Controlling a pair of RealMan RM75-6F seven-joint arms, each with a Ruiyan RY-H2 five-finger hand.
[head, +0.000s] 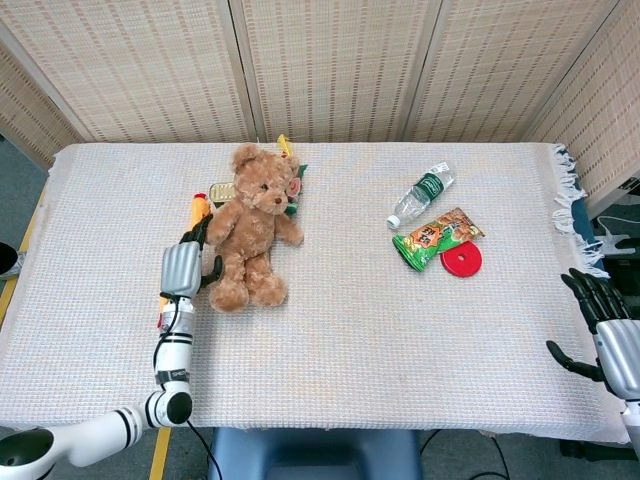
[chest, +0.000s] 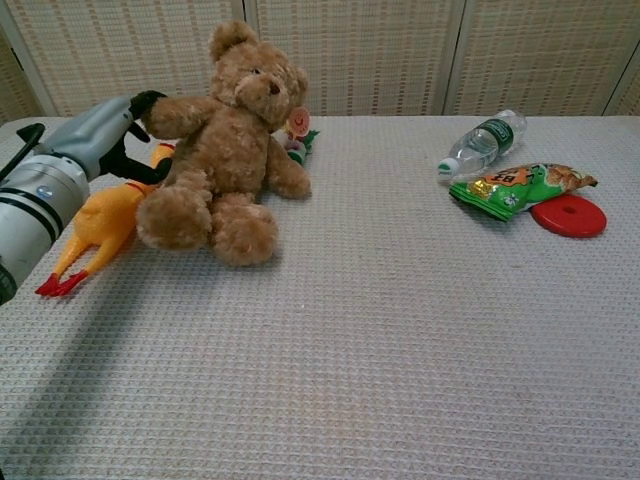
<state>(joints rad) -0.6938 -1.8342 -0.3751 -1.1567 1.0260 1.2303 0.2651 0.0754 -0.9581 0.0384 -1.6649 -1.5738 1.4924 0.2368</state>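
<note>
Head view: white woven tablecloth, wicker screen panels behind

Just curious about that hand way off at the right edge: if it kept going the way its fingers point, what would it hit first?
Probably nothing nearby: the right hand points up along the table's fringed edge, beside it. Depth is hard to judge.

Lighting is bright, even and diffuse in both views, with no glare. Shadows are soft: a faint one lies on the table directly under the teddy bear, on the camera side. Focus is sharp around the bear; the near forearm left of it in the chest view is slightly soft.
</note>
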